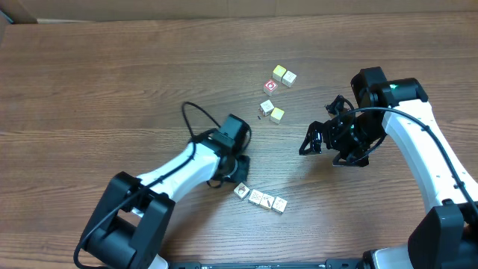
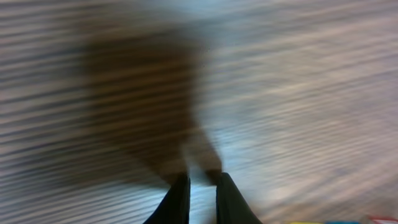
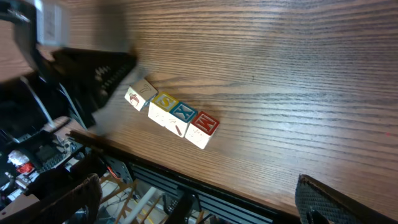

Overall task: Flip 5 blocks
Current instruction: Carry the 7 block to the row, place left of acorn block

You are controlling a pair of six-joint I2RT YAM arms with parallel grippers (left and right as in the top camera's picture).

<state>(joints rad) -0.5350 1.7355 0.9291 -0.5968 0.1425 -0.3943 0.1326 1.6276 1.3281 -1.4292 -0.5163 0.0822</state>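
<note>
Jaws on the left gripper (image 2: 202, 182) are sitting almost together with nothing between them, while those on the right gripper (image 1: 317, 128) are standing wide apart and empty. Four blocks (image 1: 260, 198) are lying in a close row near the front edge of the surface (image 1: 112, 75), the end block (image 1: 241, 190) just beside the left gripper. Five more blocks are sitting farther back, two of them yellow. Flipping is seemingly centring on the row — next, the shut left jaws are needing to push the end block up against the row.
</note>
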